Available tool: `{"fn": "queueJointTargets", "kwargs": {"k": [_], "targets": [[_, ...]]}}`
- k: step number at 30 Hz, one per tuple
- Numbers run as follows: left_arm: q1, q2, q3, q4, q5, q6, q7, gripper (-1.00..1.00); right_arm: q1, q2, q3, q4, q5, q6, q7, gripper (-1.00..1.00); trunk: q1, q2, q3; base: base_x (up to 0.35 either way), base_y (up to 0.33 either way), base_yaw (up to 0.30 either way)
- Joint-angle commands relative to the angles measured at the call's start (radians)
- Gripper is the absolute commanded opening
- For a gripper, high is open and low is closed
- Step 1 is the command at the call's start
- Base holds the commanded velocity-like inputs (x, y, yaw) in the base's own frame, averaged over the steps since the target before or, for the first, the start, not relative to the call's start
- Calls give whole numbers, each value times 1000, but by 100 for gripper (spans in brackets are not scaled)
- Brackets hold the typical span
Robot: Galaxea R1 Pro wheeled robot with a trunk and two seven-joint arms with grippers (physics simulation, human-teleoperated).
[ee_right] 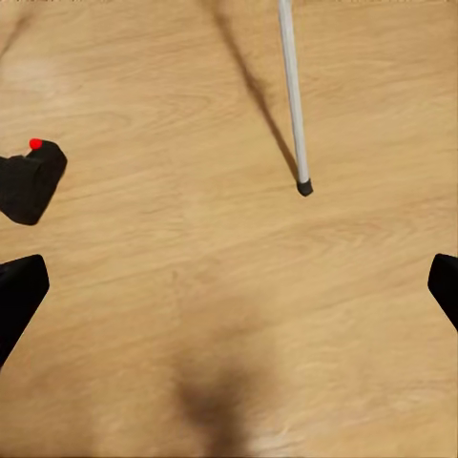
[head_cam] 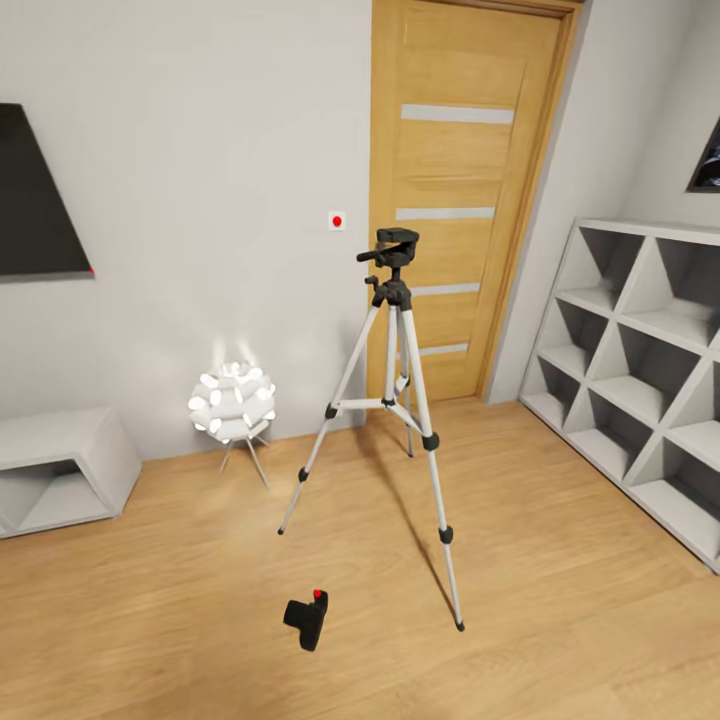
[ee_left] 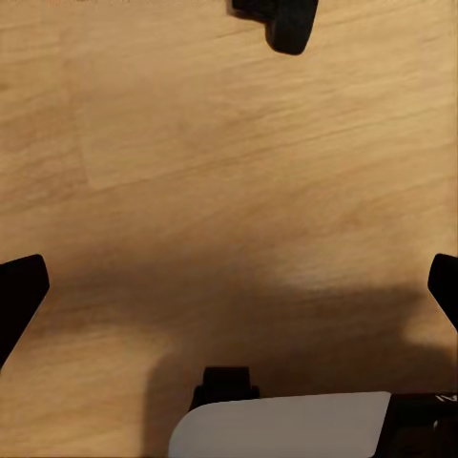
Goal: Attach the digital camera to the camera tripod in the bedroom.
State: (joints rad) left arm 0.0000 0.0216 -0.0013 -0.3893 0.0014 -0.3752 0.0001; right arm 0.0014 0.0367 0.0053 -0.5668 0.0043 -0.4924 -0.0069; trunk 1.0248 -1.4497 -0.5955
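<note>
The small black digital camera with a red button lies on the light wood floor, just in front of the tripod's legs. The camera tripod stands upright before the wooden door, its silver legs spread and its black pan head bare. Through the left wrist view the camera shows as a black shape on the floor well beyond my left gripper, which is open and empty. My right gripper is open too, hovering over bare floor, with the camera off to one side and a tripod leg's foot ahead.
A white spiky floor lamp glows left of the tripod. A low grey cubby sits against the left wall and white cubby shelves line the right wall. The wooden door is closed behind the tripod.
</note>
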Motion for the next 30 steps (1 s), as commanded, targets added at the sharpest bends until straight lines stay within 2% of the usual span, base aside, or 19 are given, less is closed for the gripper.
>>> {"fn": "queueJointTargets", "kwargs": {"k": [1,19,25,30], "targets": [[0,0,0,0,0,-2,0,100,0,0,0,-1,0,-2,-1,100,0,0,-1,50,0,0],[0,-1,2,-1,4,-2,1,100,0,0,0,1,-1,-2,1,100,0,0,-1,9,0,0],[0,-24,6,-14,6,-3,4,100,0,0,0,1,-1,-3,1,100,0,0,-1,0,0,0],[0,-26,4,-59,6,-4,4,100,0,0,1,1,-1,-3,1,100,0,0,-1,0,0,0]]}}
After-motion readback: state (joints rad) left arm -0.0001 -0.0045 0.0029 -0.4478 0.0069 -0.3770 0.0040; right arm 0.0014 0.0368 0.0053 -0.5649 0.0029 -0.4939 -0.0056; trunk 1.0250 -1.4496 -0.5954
